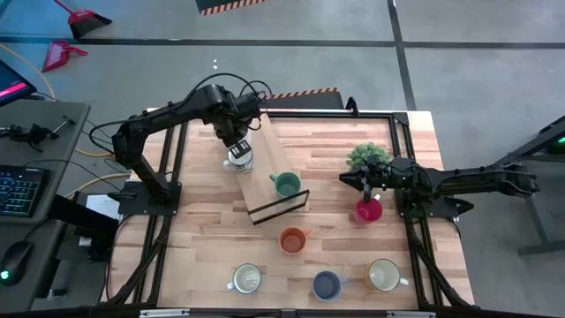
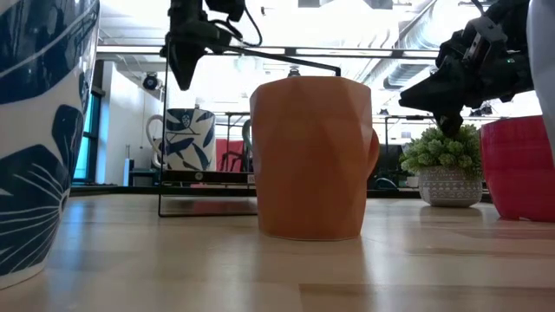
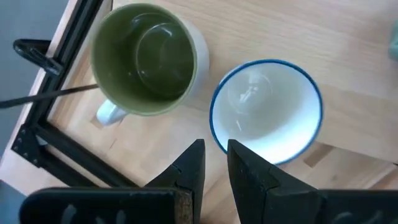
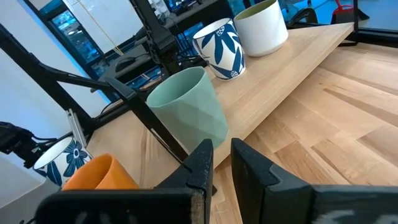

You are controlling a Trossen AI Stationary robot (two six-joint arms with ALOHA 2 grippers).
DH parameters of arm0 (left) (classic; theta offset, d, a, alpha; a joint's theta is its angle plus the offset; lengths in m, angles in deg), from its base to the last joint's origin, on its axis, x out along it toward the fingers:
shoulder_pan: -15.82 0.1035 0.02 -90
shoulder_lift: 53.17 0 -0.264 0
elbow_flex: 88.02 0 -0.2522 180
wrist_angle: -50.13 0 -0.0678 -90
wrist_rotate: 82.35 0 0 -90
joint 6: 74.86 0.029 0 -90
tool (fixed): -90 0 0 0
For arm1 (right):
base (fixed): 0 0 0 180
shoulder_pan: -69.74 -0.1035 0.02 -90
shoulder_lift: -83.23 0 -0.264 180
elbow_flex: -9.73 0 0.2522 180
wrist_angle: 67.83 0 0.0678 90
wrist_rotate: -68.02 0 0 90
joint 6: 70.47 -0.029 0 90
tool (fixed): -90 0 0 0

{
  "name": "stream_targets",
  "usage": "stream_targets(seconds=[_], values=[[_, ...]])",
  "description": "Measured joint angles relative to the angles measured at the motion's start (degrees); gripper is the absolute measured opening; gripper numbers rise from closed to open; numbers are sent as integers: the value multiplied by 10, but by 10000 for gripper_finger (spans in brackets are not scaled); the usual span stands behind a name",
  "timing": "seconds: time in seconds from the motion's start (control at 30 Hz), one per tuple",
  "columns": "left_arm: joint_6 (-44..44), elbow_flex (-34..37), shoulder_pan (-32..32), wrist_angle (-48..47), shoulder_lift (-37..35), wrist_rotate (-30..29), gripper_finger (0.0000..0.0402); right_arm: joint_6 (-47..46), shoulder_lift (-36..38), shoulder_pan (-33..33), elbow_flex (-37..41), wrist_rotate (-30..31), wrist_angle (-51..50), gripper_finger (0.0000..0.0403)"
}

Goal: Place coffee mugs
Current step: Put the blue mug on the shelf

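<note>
A raised wooden board (image 1: 269, 168) bears three mugs: an olive-lined white mug (image 3: 143, 59) and a blue-rimmed white mug (image 3: 267, 112) at its far end, and a teal mug (image 1: 284, 184) near its near end. My left gripper (image 3: 214, 165) hovers shut above the first two, pointing down (image 2: 184, 65). On the table stand a red mug (image 1: 369, 210), an orange mug (image 1: 293, 239), a white mug (image 1: 246, 279), a blue mug (image 1: 327, 284) and a cream mug (image 1: 384, 275). My right gripper (image 1: 365, 185) hangs shut and nearly level, beyond and to the left of the red mug, clear of it.
A spiky green potted plant (image 1: 367, 157) stands just beyond my right gripper. A black wire frame (image 1: 281, 208) fronts the board's near end. Black rails (image 1: 402, 168) run along the table's sides. Bare wood lies between the board and the near row of mugs.
</note>
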Motion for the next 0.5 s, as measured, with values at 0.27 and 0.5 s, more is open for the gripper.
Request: stream_targets(seconds=[0.27, 0.5], values=[[-39, -25, -29, -20, 0, 98, 58, 2, 0, 0, 0, 0, 0, 39], [-41, -22, -92, -18, -37, 177, 58, 15, 0, -2, 0, -6, 1, 39]])
